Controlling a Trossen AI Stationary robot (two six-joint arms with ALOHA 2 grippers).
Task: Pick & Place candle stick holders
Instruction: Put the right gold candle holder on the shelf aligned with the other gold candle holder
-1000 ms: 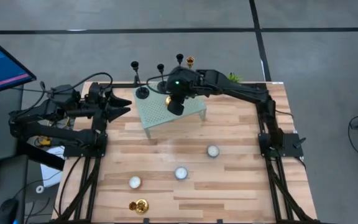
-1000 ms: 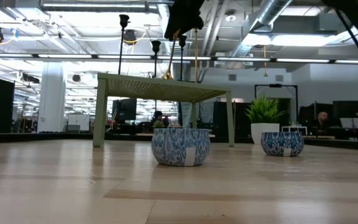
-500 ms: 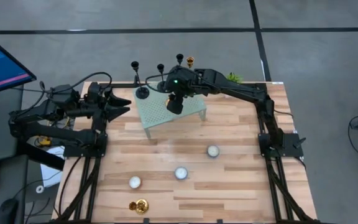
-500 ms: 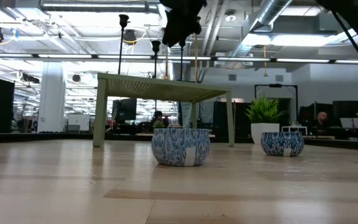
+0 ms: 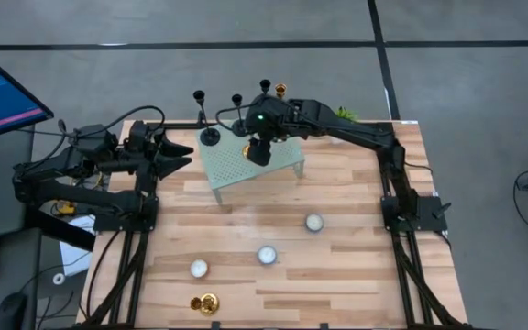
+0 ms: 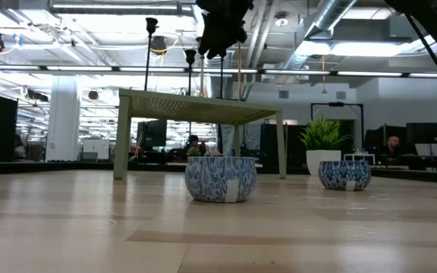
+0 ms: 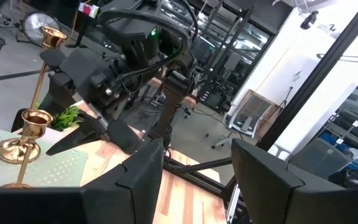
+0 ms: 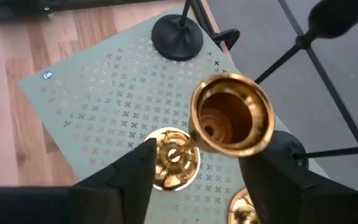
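**Candle stick holder on the stand, right jaws spread around it**

Candle stick holder (image 8: 232,118) of shiny gold, the short kind with a cup on a round foot, stands upright on the small green stand (image 8: 92,93) at the back of the bench (image 5: 356,275). The right gripper (image 5: 258,152) hangs tilted above it. In the right wrist view its jaws are spread to both sides of the cup and seem not to touch it, so I judge that the holder carries its own weight on the perforated top. The gripper points down at a slant to the stem.

Beside it, at the far edge of the stand, the black holders (image 5: 210,137) and the tall gold holder (image 7: 53,36) stand in a loose row. The holders seem to be collected here as one group.

Another short gold holder (image 5: 207,302) is well apart, at the near edge of the bench, close to the tealight candles (image 5: 266,255). To me it looks like the one that remains to be fetched, and the tealights lie between it and the stand.

The left gripper (image 5: 180,152) waits at the left edge of the bench, its jaws released and holding nothing.
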